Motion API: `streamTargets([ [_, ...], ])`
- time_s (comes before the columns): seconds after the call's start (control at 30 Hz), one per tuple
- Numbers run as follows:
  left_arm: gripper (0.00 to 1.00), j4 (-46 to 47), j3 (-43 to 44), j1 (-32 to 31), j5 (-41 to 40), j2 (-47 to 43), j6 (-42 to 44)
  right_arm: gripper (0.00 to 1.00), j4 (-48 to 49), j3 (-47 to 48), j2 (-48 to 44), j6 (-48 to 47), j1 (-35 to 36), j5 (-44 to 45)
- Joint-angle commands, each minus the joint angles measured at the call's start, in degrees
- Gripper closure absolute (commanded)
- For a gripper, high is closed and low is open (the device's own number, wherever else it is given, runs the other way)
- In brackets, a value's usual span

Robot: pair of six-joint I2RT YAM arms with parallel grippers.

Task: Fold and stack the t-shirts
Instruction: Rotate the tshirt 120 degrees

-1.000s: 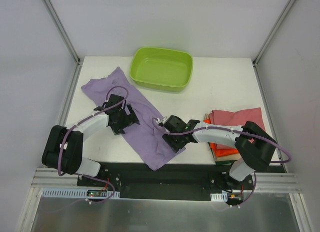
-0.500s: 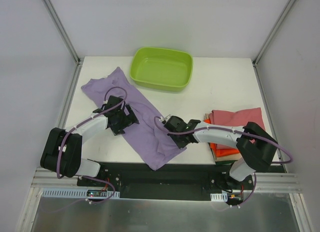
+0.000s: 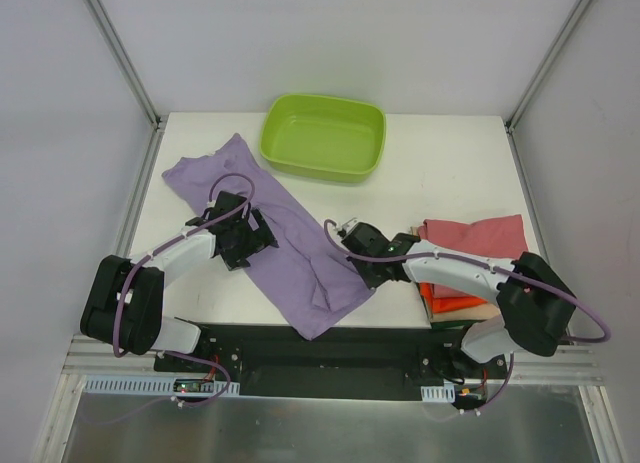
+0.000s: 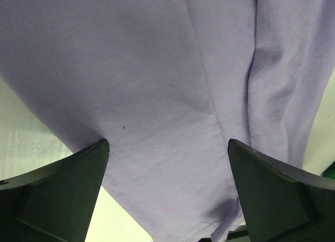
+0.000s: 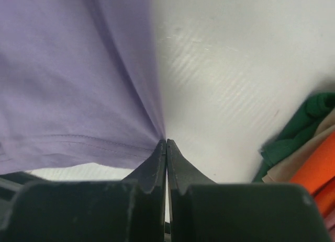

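Observation:
A large lilac t-shirt (image 3: 290, 248) lies spread diagonally across the table's left half. My left gripper (image 3: 245, 241) hovers low over its middle, jaws wide open with only flat lilac cloth (image 4: 157, 85) between the fingers (image 4: 57, 179). My right gripper (image 3: 368, 271) is shut on the shirt's right edge; in the right wrist view the lilac fabric (image 5: 73, 80) bunches into the closed tips (image 5: 166, 141). A stack of folded t-shirts (image 3: 475, 238) sits at the right, dusty rose on top, orange (image 3: 445, 301) below. Its green (image 5: 306, 119) and orange (image 5: 320, 163) layers show beside the right gripper.
A lime-green plastic tub (image 3: 323, 135) stands at the back centre, just to the right of the shirt's far end. Bare white table (image 5: 235, 69) lies between the shirt's edge and the stack. Frame posts rise at the table's back corners.
My right gripper has shut on the lilac shirt's right edge and shifted right and slightly back, drawing that edge with it. The left gripper has stayed open in place.

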Motion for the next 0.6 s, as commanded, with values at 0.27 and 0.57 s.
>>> streamTargets([
  [0.27,0.01,-1.89,-3.61,0.05,-1.66,3.66,3.85,0.82,2.52,-2.8,-3.16,0.41,-5.01,-3.54],
  [0.57,0.01,-1.1,-3.96,0.05,-0.07,2.26,4.73,0.12,7.17,-2.88,-11.43,-1.1,-4.84,-12.58],
])
